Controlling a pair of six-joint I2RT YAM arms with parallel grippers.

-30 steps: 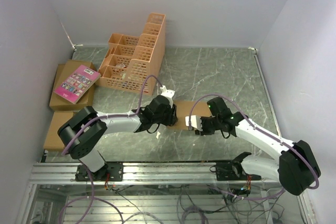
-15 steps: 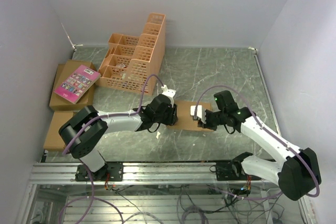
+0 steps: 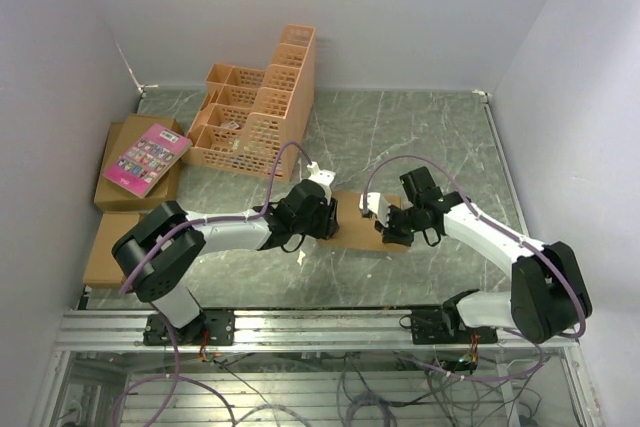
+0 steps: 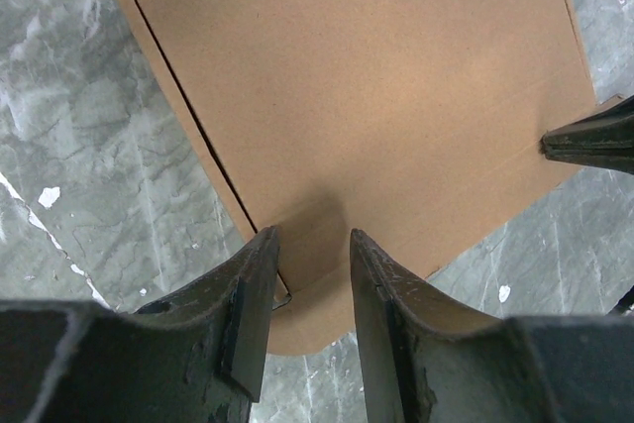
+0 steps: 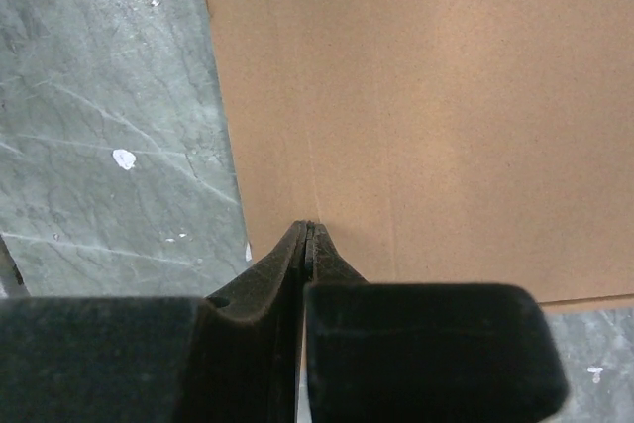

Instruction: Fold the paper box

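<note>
The paper box (image 3: 352, 219) lies flat on the table between my two arms, a plain brown cardboard box with its lid down. My left gripper (image 3: 320, 217) is at its left end. In the left wrist view the box (image 4: 376, 96) fills the upper frame, and the left gripper (image 4: 309, 245) is open, its fingers standing above the box's near edge. My right gripper (image 3: 384, 235) is shut with nothing between its fingers. In the right wrist view the tips of the right gripper (image 5: 309, 227) rest on the box (image 5: 446, 96) near a corner. The right gripper (image 4: 586, 141) also shows at the box's edge in the left wrist view.
An orange lattice crate (image 3: 262, 107) stands at the back left. A pink book (image 3: 146, 159) lies on brown cartons (image 3: 118, 192) by the left wall, with another carton (image 3: 104, 247) nearer. Bare marble table (image 3: 430, 137) lies behind and right of the box.
My right gripper has shut and its arm has swung back, bringing the tips from the box's near side onto its top. The left arm has not moved.
</note>
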